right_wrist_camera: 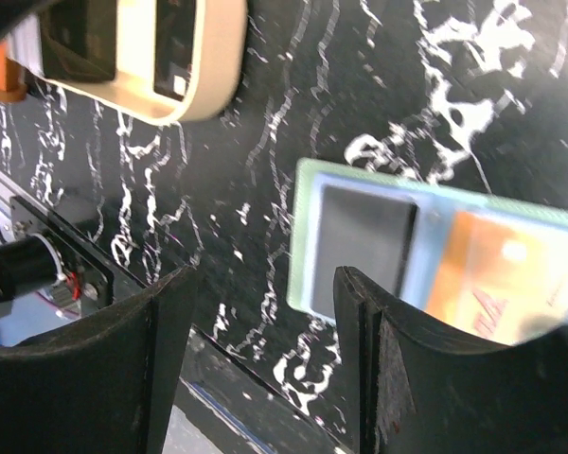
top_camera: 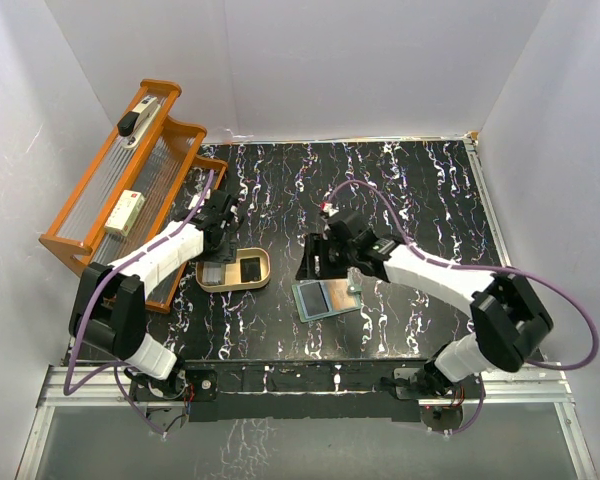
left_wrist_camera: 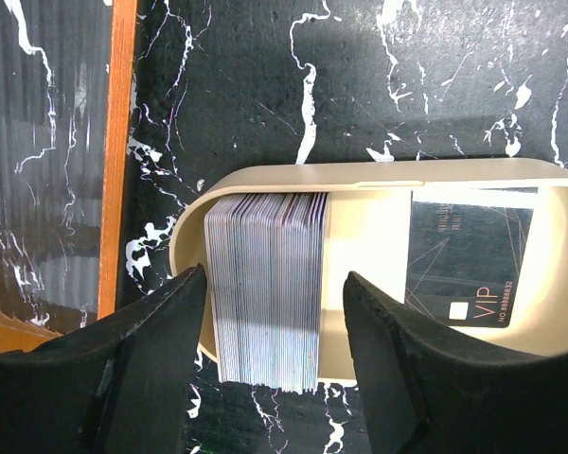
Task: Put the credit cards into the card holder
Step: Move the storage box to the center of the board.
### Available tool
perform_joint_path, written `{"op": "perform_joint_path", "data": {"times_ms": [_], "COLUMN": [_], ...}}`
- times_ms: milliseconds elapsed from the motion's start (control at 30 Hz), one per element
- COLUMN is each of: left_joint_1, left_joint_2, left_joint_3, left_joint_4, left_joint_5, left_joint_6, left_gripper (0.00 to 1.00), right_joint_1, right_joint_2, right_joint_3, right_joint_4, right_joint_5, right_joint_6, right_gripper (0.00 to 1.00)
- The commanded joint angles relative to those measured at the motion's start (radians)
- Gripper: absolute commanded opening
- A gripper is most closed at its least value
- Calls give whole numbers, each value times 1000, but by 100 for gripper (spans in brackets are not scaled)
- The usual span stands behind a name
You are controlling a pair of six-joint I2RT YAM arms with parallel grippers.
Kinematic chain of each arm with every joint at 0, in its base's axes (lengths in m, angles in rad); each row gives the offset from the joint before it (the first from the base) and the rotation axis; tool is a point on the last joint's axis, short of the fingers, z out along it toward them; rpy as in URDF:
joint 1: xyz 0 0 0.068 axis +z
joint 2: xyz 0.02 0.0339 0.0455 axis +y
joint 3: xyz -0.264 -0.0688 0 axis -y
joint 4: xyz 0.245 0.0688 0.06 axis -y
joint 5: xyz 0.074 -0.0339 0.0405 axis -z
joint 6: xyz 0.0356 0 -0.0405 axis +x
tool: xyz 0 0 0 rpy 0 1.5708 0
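A thick stack of credit cards (left_wrist_camera: 265, 288) stands on edge in the left end of a tan oval dish (left_wrist_camera: 360, 180). A black VIP card (left_wrist_camera: 469, 265) lies flat in the dish beside it. My left gripper (left_wrist_camera: 273, 317) is open and straddles the stack, with a gap on the right side. The card holder (top_camera: 325, 298) lies open on the table, blue inside with a pale green rim (right_wrist_camera: 308, 236). It holds a dark card (right_wrist_camera: 364, 236) and an orange one (right_wrist_camera: 483, 284). My right gripper (right_wrist_camera: 265, 312) hangs open and empty close to the holder's edge.
An orange wooden rack (top_camera: 130, 190) with a small box and a dark handle stands at the left, close to the dish; its rail (left_wrist_camera: 121, 142) runs beside my left fingers. The table's front edge and metal frame (right_wrist_camera: 57, 274) lie below my right gripper.
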Motion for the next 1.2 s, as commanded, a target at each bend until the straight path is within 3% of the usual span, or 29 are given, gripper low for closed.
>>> {"op": "perform_joint_path", "data": {"times_ms": [0, 333, 600, 933, 1167], "left_joint_1": [6, 7, 10, 37, 44], "left_joint_2": [-34, -60, -37, -60, -69], "left_joint_3": [-6, -12, -37, -35, -7], "left_joint_4": [-13, -1, 5, -1, -19], "left_joint_5": [-5, -6, -14, -26, -59], "left_joint_6": [-9, 0, 6, 39, 49], "left_gripper": [60, 63, 55, 43, 43], "right_joint_1": [48, 101, 120, 130, 136], "right_joint_2": [88, 364, 544, 612, 611], "right_joint_3": [163, 378, 508, 499, 480], "right_joint_4": [98, 116, 92, 103, 115], "right_joint_5": [55, 84, 80, 83, 82], "right_joint_6": [51, 51, 50, 46, 46], "right_gripper": [57, 56, 53, 44, 39]}}
